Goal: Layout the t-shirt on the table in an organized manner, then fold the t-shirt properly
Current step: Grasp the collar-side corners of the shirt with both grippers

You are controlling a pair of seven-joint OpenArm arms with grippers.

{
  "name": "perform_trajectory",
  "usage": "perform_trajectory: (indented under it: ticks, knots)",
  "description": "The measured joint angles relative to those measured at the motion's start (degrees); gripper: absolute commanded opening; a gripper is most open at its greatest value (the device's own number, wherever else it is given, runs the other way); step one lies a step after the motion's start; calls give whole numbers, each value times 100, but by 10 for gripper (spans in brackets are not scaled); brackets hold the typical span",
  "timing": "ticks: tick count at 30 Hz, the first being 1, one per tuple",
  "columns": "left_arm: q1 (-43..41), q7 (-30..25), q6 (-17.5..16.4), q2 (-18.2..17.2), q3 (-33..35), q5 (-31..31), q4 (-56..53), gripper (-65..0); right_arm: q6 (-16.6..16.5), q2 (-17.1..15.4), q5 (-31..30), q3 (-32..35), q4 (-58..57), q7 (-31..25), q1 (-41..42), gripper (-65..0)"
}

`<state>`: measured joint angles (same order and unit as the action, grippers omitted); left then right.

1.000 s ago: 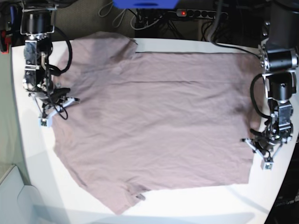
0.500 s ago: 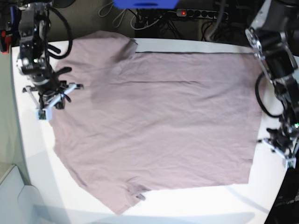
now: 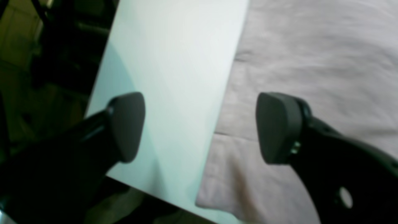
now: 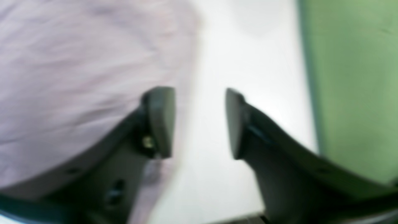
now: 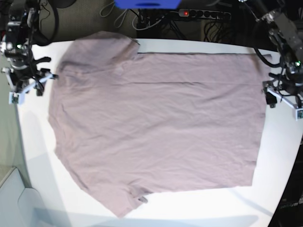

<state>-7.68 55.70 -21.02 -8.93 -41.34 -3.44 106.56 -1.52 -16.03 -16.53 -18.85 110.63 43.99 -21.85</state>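
The dusty mauve t-shirt (image 5: 156,123) lies spread flat on the white table (image 5: 279,156), with one sleeve at the far left and the other at the near edge. My left gripper (image 5: 284,101) hovers open over the shirt's right hem. In the left wrist view the left gripper (image 3: 202,127) straddles the line between t-shirt (image 3: 311,62) and bare table (image 3: 174,62), holding nothing. My right gripper (image 5: 29,86) stands open just off the shirt's left edge. In the right wrist view the right gripper (image 4: 199,123) is empty, over the table (image 4: 248,46), with the t-shirt (image 4: 77,62) to its left.
A power strip (image 5: 199,13) with a red light, cables and a blue object (image 5: 147,4) lie behind the table's far edge. A pale box (image 5: 14,198) sits at the lower left. The table's edge runs close to both grippers.
Both arms have swung outward and toward the far side. The right gripper came off the shirt's left edge. The left gripper moved up along the right hem. The shirt stays flat.
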Motion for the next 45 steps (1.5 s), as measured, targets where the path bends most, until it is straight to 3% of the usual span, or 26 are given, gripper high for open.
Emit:
perform_trajectory:
  ticks: [2,5,11,16,18,20,25,32,45]
  knots:
    - [-341,24,13,210,-7,37,339,-108,-608,7,-2,-144,-7,96,-168,-276]
    - [-881,160,-24,540,-2,33,483,-108,-1045,55,-20,-219,-4,7,-358,-266]
    - [-1307,42,-33,732,4,7,247,-108,-1078,341,-17,-234,-4,59,-798,-265]
    - [-1534,55,-1036,752,-164,17,37,-117,-1093,345,-20,-216,-4,20,-1003,-262]
    - [-1532,17,-1193,772,-446,20,35,-117,-1099,339,-22,-212,-4,37,-1099,-262]
    - [-1537,37,-1270,763,-719,111,35,-117,-1307,334,-20,-238,-4,42,-1161,-262]
    - [-1521,-151,-1521,549,-887,44,-133,-117,-1421,348,-20,-236,-4,190,-1154,-264]
    - [-1220,-813,-1561,415,-918,92,-1259,-117,-1436,428,-20,-240,-4,280,-1139,-264]
    - [-1036,-925,-1543,417,-914,22,-1440,-121,-1436,446,-20,-236,-4,295,-1154,-264]
